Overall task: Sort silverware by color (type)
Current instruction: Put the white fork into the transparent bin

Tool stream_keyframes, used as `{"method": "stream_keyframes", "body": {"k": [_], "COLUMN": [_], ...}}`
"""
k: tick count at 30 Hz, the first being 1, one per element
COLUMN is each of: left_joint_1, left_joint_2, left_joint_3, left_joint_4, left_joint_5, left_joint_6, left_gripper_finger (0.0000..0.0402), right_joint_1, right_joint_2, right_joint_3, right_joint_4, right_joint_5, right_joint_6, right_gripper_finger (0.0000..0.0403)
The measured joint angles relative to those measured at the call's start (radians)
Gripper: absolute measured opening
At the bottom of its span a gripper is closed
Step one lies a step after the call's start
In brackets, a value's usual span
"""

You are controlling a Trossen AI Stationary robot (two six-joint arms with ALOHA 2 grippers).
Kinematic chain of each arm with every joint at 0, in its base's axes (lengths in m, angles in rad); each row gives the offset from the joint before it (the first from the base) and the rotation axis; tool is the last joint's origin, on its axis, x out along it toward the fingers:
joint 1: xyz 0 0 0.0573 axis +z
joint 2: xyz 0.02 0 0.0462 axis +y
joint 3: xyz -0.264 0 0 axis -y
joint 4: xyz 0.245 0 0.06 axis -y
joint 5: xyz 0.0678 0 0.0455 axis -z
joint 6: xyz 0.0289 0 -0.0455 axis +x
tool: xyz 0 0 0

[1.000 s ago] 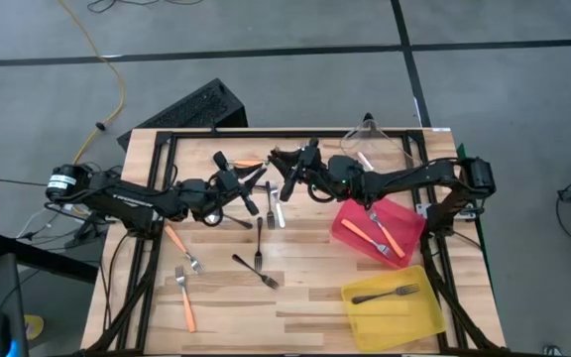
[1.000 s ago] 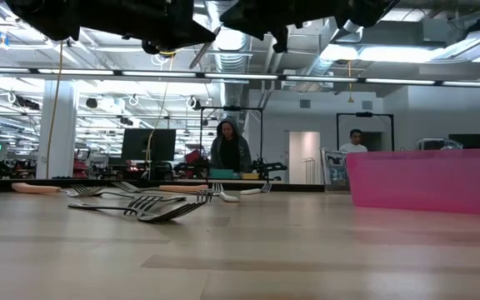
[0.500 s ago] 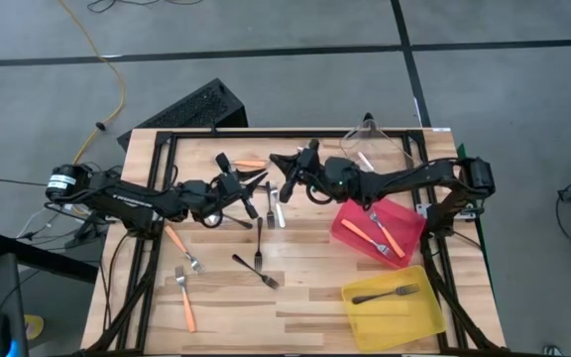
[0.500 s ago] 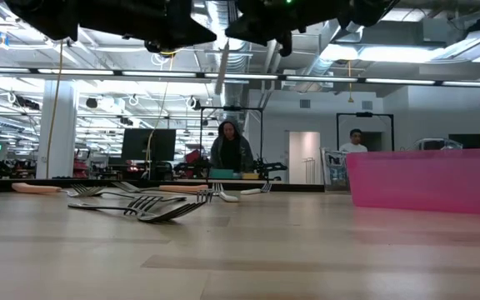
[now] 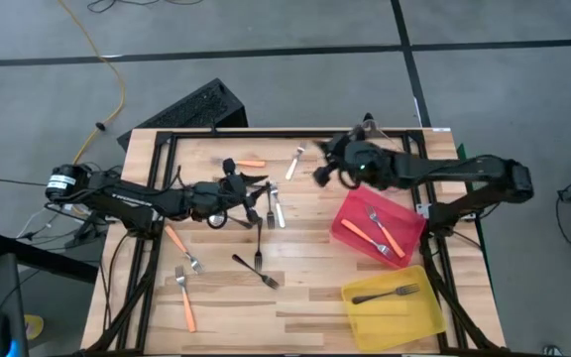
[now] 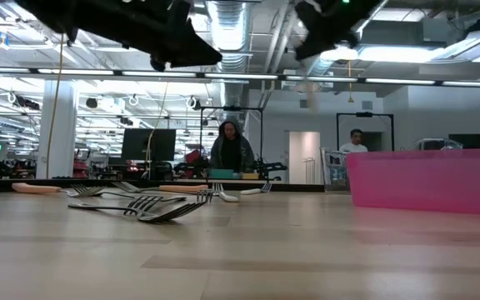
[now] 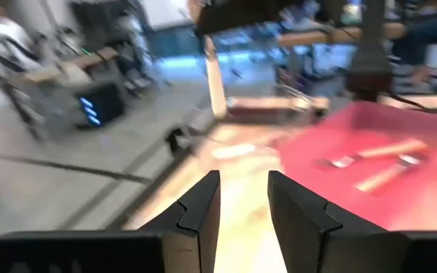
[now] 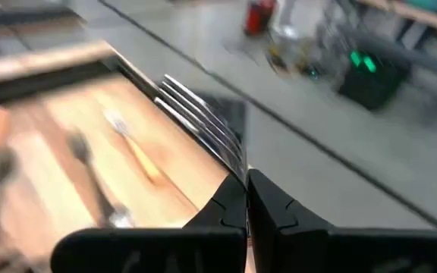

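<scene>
My right gripper [image 5: 318,175] is raised over the table's far middle, near the clear bin [image 5: 380,139], and is shut on a pale silver fork [image 8: 203,125]. From the left wrist view that fork [image 7: 215,80] hangs under it. A pale fork [image 5: 293,164] shows just off its fingertips in the high view; I cannot tell there whether it is the held one. My left gripper [image 7: 243,205] is open and hovers [image 5: 249,190] above loose forks at the table's middle. Pale forks [image 5: 276,208], black forks [image 5: 258,243] and orange-handled forks [image 5: 178,243] lie flat on the wood. My right gripper pinches the pale fork between its two shut fingers [image 8: 268,205]. The tined head [image 8: 192,114] sticks out past the fingertips, slanting away. The fork is lifted clear of the table. Which part of the shaft lies between the fingers is hidden by the fingers.
A red bin [image 5: 355,230] with orange-handled forks and a yellow bin [image 5: 429,315] with a black fork stand at the table's right. An orange-handled piece [image 5: 251,164] lies near the far edge. Black frame rails border the table. People stand in the room beyond.
My right gripper has drawn away from my left gripper, moving toward the table's right and far edge and toward the clear bin, carrying the pale fork lifted clear. My left gripper has edged slightly downward.
</scene>
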Motion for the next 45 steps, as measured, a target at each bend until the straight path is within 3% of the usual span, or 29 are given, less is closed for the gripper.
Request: {"method": "stream_keyframes", "body": {"k": [6, 15, 26, 34, 45], "left_joint_1": [0.022, 0.035, 0.035, 0.068, 0.104], "left_joint_2": [0.0, 0.0, 0.0, 0.0, 0.0], "left_joint_3": [0.071, 0.097, 0.097, 0.097, 0.097], "left_joint_4": [-0.184, -0.233, -0.274, -0.268, -0.276], "left_joint_5": [0.124, 0.2, 0.31, 0.33, 0.387], "left_joint_6": [-0.056, -0.093, -0.129, -0.145, -0.124], "left_gripper_finger": [0.01, 0.01, 0.01, 0.01, 0.0104], "right_joint_1": [-0.169, -0.431, -0.654, -0.7, -0.699], "right_joint_2": [-0.111, -0.004, 0.051, 0.05, 0.051], "right_joint_3": [0.0, -0.006, -0.237, -0.322, -0.332], "right_joint_4": [-0.369, -0.6, -0.363, -0.308, -0.215], "right_joint_5": [-0.001, -0.165, -0.435, -0.446, -0.446], "right_joint_6": [0.18, 0.172, 0.11, 0.107, 0.08], "right_gripper_finger": [0.0019, 0.0019, 0.0019, 0.0021, 0.015]}}
